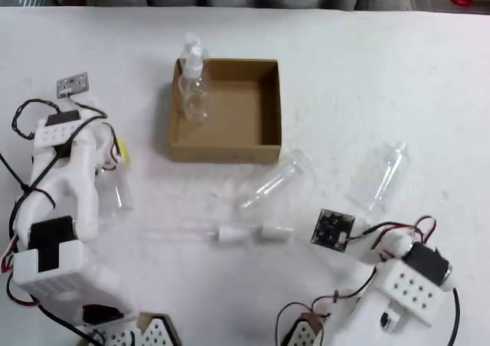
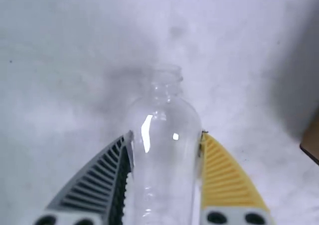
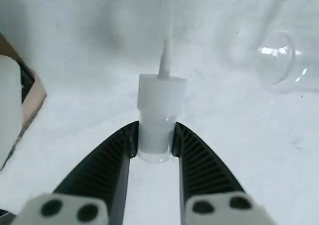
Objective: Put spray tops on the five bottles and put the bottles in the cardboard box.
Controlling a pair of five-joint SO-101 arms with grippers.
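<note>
We see the left claw (image 2: 164,135) clamped on an uncapped clear bottle (image 2: 162,155), which sits on the desk (image 1: 398,70) left of the cardboard box (image 1: 230,144). The right claw (image 3: 155,130) grips a white spray top (image 3: 160,110) by its head, low over the desk. Two capped bottles are at the box's far-left corner. One open bottle (image 1: 272,179) lies just in front of the box, and a second open bottle (image 1: 380,174) lies further right.

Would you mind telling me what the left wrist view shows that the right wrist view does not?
Left wrist view: the left gripper shut on a clear uncapped bottle. Right wrist view: the right gripper shut on a white spray top, with a second bottle lying on its side beyond it. Both: the white table beneath.
</note>
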